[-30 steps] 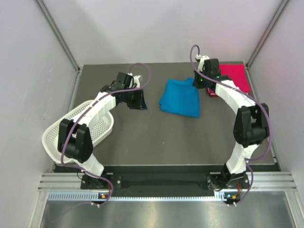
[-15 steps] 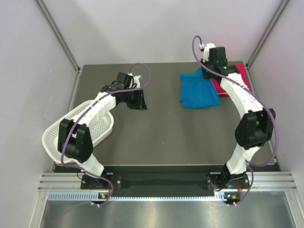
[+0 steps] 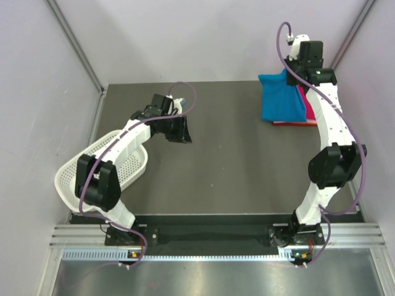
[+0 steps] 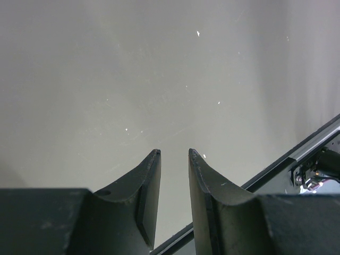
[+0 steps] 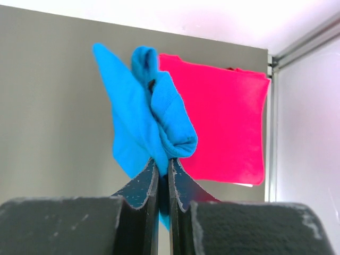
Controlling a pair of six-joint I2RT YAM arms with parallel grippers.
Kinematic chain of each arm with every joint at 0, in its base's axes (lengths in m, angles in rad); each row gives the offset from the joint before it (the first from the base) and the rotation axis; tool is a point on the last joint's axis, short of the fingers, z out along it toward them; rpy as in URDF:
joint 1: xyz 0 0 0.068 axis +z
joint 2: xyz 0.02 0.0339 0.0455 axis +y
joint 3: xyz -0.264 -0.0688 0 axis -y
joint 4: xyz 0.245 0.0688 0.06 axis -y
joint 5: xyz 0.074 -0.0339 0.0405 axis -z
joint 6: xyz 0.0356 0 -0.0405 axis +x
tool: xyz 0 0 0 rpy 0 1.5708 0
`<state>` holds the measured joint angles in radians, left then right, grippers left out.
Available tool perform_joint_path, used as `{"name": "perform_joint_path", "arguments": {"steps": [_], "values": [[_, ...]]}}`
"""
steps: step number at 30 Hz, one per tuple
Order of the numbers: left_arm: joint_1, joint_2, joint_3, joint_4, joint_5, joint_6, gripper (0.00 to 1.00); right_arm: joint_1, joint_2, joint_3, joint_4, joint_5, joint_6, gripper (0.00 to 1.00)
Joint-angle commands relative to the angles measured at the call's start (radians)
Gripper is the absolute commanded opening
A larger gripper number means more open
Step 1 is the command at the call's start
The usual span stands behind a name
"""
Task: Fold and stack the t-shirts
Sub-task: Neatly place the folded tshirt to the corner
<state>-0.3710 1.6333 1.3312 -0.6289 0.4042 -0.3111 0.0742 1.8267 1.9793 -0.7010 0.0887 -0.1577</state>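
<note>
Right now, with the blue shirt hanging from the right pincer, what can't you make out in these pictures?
- Top view: the blue t-shirt and the right arm cover most of the pink t-shirt.
- Right wrist view: the right pincer blocks the blue t-shirt's lower edge, so whether it touches the pink one is unclear.
- Top view: the left arm hides part of the white basket.

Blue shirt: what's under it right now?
The pink shirt, folded flat on the table. The blue shirt hangs from the shut right gripper over its left part, hiding that edge. Whether the two touch is not visible.
</note>
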Motion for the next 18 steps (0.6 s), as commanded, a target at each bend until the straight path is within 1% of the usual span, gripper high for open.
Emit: {"name": "perform_joint_path", "arguments": {"steps": [1, 3, 5, 7, 8, 13, 18], "values": [[0.003, -0.041, 0.006, 0.028, 0.018, 0.017, 0.33, -0.033, -0.001, 0.059, -0.012, -0.027, -0.014, 0.0], [0.003, -0.038, 0.008, 0.026, 0.016, 0.017, 0.33, -0.059, -0.007, 0.061, -0.009, -0.073, -0.008, 0.0], [0.003, -0.035, 0.01, 0.023, 0.015, 0.018, 0.33, -0.067, -0.001, 0.07, -0.011, -0.086, -0.003, 0.0], [0.003, -0.035, 0.01, 0.023, 0.016, 0.018, 0.33, -0.108, 0.011, 0.093, -0.018, -0.089, -0.009, 0.0], [0.003, -0.035, 0.01, 0.021, 0.016, 0.018, 0.33, -0.116, 0.019, 0.102, -0.031, -0.116, -0.011, 0.0], [0.003, -0.029, 0.014, 0.017, 0.008, 0.021, 0.33, -0.181, 0.097, 0.193, -0.045, -0.158, -0.005, 0.0], [0.003, -0.026, 0.013, 0.017, -0.008, 0.026, 0.33, -0.24, 0.226, 0.305, -0.046, -0.219, -0.011, 0.0]]}}
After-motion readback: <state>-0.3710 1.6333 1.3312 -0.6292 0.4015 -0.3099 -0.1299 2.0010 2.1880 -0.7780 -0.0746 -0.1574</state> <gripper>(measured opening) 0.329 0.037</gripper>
